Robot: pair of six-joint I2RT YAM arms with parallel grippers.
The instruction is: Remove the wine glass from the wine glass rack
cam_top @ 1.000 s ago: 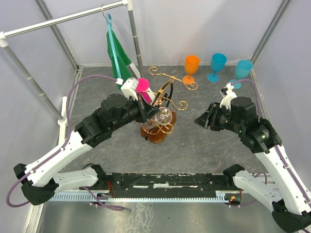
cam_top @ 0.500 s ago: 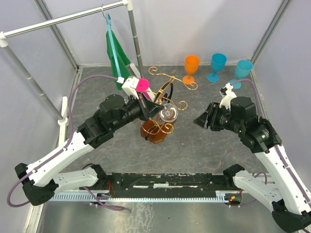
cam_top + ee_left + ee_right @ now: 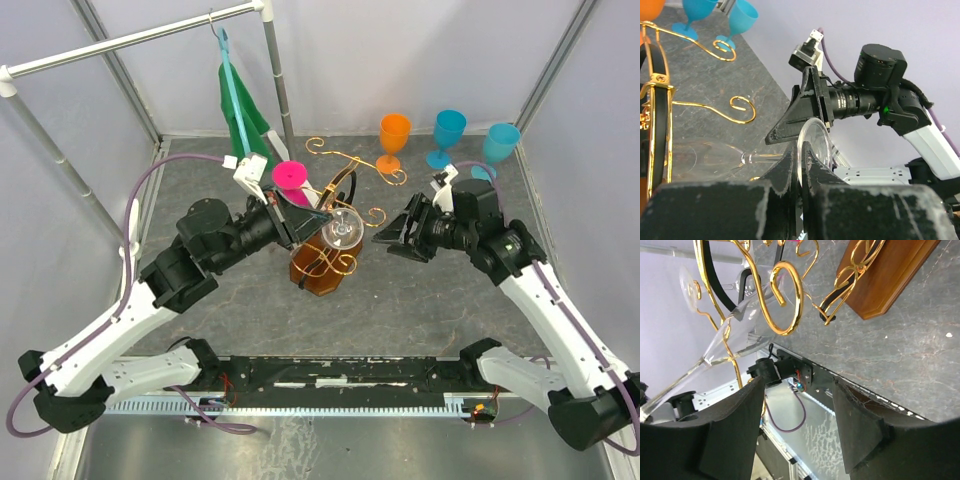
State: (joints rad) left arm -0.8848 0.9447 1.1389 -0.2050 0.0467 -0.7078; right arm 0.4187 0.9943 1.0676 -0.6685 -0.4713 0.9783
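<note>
**Left clamped, right gaping**

Left arm (image 3: pixel 150 290) reaches from the near-left corner in toward the centre, and the left gripper (image 3: pixel 322 216) is pinched tight on the foot of the wine glass (image 3: pixel 815 145). Right arm (image 3: pixel 545 295) angles in from the near right. The right gripper (image 3: pixel 385 238) points left with its jaws spread, gripping nothing.

White arm links (image 3: pixel 110 330), black joint housings (image 3: pixel 215 240), purple cables (image 3: pixel 170 165), scuffed black pincer fingers (image 3: pixel 730 440)

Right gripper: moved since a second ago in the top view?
Yes. The right gripper has shifted left and slightly up-frame, closing the gap to the gold curly-wire wine glass rack, whose amber-brown base has stayed put.
</note>
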